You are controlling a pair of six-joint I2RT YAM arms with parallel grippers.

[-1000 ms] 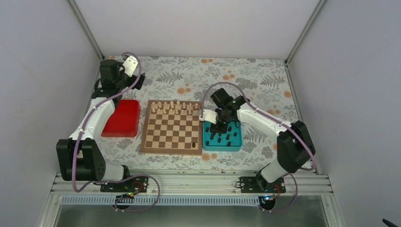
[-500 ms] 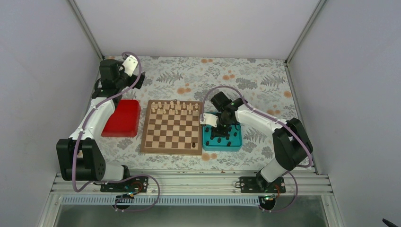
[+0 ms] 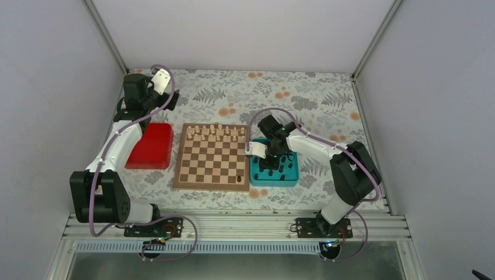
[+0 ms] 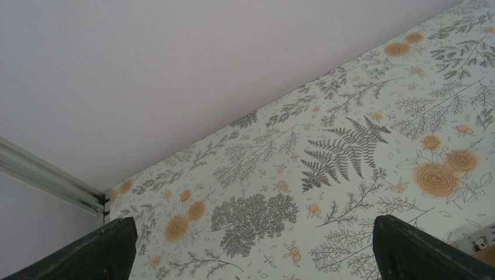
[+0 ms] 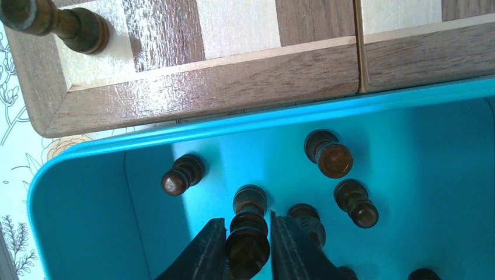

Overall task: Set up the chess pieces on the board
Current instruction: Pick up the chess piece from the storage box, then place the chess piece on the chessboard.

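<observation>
The wooden chessboard (image 3: pixel 213 156) lies mid-table, and its near right corner shows in the right wrist view (image 5: pixel 192 87). One dark chess piece (image 3: pixel 240 178) stands on that corner square and also shows in the right wrist view (image 5: pixel 58 22). Several dark pieces stand in the teal tray (image 3: pixel 289 175). My right gripper (image 3: pixel 268 156) reaches down into the tray. In the right wrist view the right gripper (image 5: pixel 248 226) has its fingers pressed on either side of the head of one upright dark piece (image 5: pixel 250 201). My left gripper (image 3: pixel 160 81) is wide open and empty, held high over the table's far left.
Cream pieces (image 3: pixel 216 133) fill the board's two far rows. A red tray (image 3: pixel 150 146) lies left of the board. Other dark pieces (image 5: pixel 328 154) stand close around the gripped one, with the teal tray wall (image 5: pixel 175 137) right against the board's edge.
My right gripper has shifted slightly left and lower inside the teal tray. The left arm has not moved.
</observation>
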